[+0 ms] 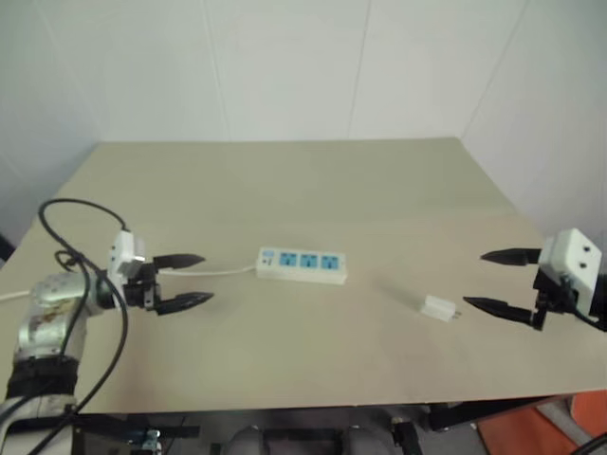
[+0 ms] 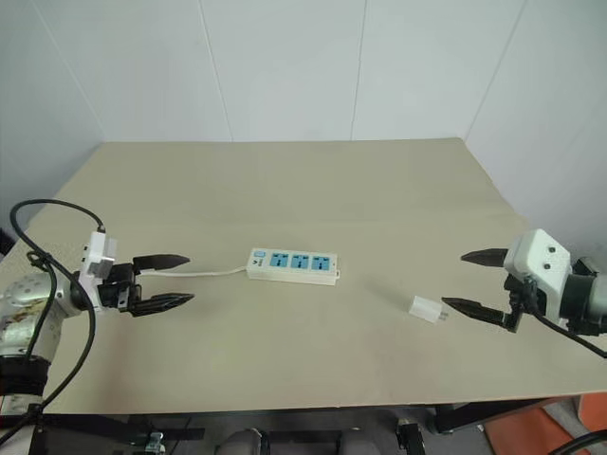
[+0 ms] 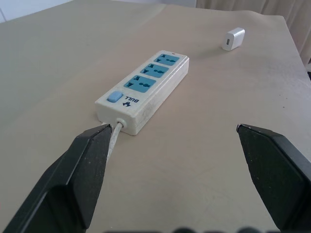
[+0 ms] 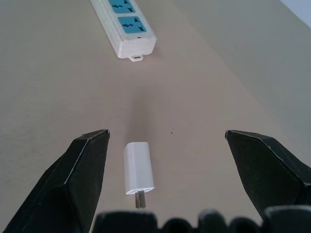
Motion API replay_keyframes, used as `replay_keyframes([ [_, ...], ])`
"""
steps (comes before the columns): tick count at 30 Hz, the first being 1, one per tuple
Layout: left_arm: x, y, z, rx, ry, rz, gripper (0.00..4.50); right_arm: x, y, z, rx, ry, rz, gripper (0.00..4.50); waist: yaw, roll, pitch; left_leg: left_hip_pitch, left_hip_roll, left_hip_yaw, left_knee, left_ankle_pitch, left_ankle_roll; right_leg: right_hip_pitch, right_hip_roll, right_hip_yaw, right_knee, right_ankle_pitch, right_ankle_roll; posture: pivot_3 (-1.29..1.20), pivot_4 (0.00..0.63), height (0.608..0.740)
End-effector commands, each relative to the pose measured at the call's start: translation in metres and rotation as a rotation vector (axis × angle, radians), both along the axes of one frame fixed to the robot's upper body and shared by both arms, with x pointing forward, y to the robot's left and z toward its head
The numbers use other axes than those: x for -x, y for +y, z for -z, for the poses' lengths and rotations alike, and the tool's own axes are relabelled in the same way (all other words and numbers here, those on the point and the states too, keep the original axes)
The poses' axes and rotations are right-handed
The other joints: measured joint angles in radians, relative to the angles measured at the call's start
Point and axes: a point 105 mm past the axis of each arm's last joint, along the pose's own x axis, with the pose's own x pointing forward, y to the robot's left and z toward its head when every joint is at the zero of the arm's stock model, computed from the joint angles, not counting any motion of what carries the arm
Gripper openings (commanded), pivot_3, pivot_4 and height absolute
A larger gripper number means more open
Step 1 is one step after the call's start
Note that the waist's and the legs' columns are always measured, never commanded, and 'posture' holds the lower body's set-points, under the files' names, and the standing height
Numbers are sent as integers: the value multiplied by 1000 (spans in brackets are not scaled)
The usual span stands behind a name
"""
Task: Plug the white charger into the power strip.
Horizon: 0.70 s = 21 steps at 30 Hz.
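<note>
**Both sets of fingers wide open, charger and strip lying apart on the desk**

Centrally on the pale beige desk (image 1: 313, 190) lies the power strip (image 1: 302, 265), a long white rectangular bar with three blue outlet faces, running left to right. A small blue switch sits at its left end, where a thin white cord (image 1: 223, 270) leaves it toward the left gripper.

To the right of the strip and a little nearer, well apart from it, rests the white charger (image 1: 439, 308), a small white rectangular plug block lying flat. Its two short metal prongs point right, toward the right gripper.

At the left side, the left gripper (image 1: 190, 281) has its two black fingers (image 3: 87, 165) spread wide and holds nothing; the tips point right toward the strip's cord end, near it but not touching the strip.

At the right edge of the desk, the right gripper (image 1: 501, 281) likewise has its black fingers (image 4: 82, 170) spread wide and empty. They point left, with the charger just beyond the fingertips and roughly in line with the gap between them, untouched.
</note>
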Motion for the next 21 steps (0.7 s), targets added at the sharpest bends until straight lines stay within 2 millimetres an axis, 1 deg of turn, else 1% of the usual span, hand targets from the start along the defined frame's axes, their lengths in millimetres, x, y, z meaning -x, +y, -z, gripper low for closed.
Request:
replay_keyframes([
  [1,3,3,-12,-1,-43,-11,4474,0,0,-9,31,-32,-24,4500,1,0,0,0,0,0,0,0,0,0,0,0,0,0,0,0,150,740],
  [7,5,2,-13,5,-51,-21,4474,-1,-5,-9,36,-23,-13,4500,0,0,0,0,0,0,0,0,0,0,0,0,0,0,0,0,150,740],
  [15,2,3,-13,8,-56,-29,4474,-1,-4,-8,46,-23,-8,4500,-1,0,0,0,0,1,0,0,0,0,0,0,0,0,0,0,150,740],
  [16,-2,3,-15,14,-90,-49,4474,0,-4,-8,46,-25,-8,4500,-1,0,0,0,0,1,0,0,0,0,0,0,0,0,0,0,150,740],
  [18,-17,5,-18,45,-172,-116,4474,-1,1,-11,44,-46,-14,4500,3,0,0,0,0,1,0,0,0,0,0,0,0,0,0,0,150,740],
  [20,-29,7,-13,46,-210,-154,4474,-2,11,-17,33,-80,-30,4500,6,0,0,0,0,0,1,0,0,0,0,0,0,0,0,0,150,740],
  [21,-32,6,-10,40,-205,-147,4474,-2,16,-19,29,-93,-39,4500,5,0,0,0,0,0,1,0,0,0,0,0,1,0,0,0,150,740],
])
